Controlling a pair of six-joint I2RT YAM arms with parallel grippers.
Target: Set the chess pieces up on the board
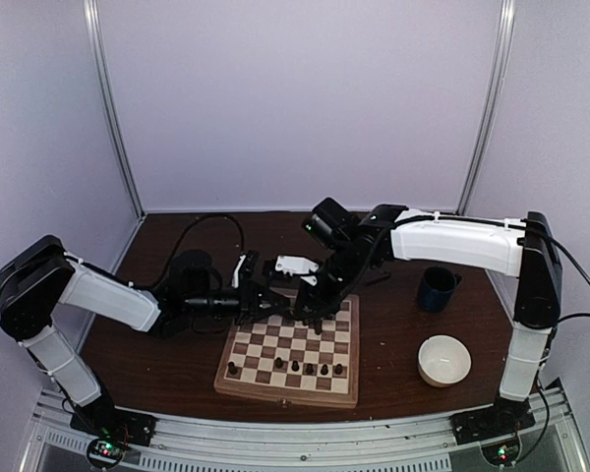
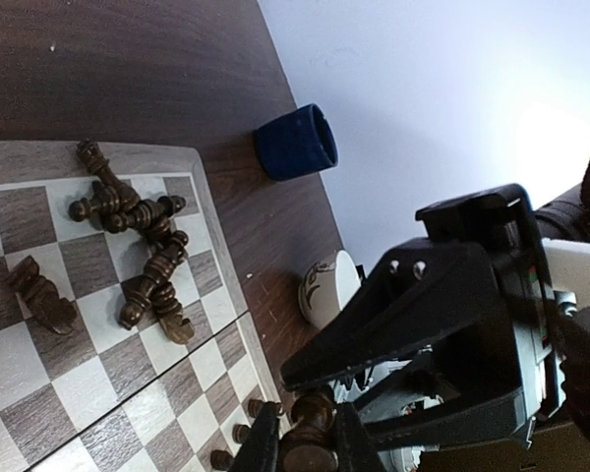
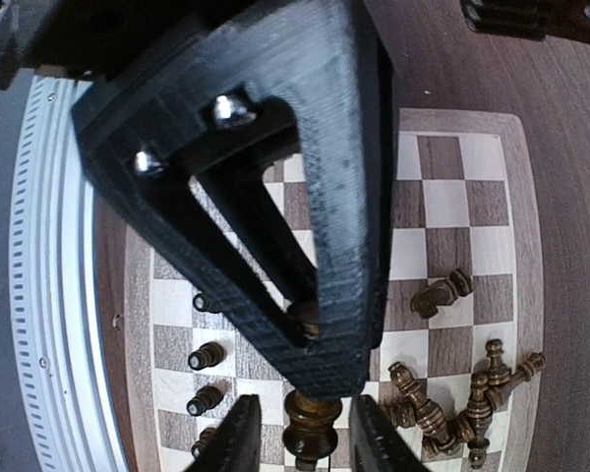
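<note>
- Pale lilac walls (image 1: 305, 98) are seen behind a dark brown table (image 1: 393, 388), and the board (image 1: 285, 394) is laid close to its front edge, between the two arms.
- From the left of the board, the left gripper (image 2: 307, 454) is reached in over the board's far part. It is closed on a dark chess piece (image 2: 310, 425), with a finger pressed to each side, so the piece is held in the air above the board.
- On the board's far half a heap of fallen pieces (image 2: 143, 236) is seen, with one more lying a little apart from it. Along the board's near row about six standing pieces (image 1: 311, 369) are lined up.
- From the right of the board, the right gripper (image 3: 310, 444) is set around the same piece. Its jaws are parted a little, with a gap visible on each side, so nothing is judged to be gripped by it.
- The step is judged to be a handover, with the piece carried by the left gripper alone. It would be done well if the right gripper were drawn straight back, clear of the piece, before the left arm is moved. The piece should then be lowered upright onto a free square and released only once its base sits flat.
- Free squares are left between the near row and the heap. Room is tightest where the two grippers meet.
- Right of the board, the blue cup (image 1: 438, 288) and white bowl (image 1: 444, 360) are placed well apart from it.
</note>
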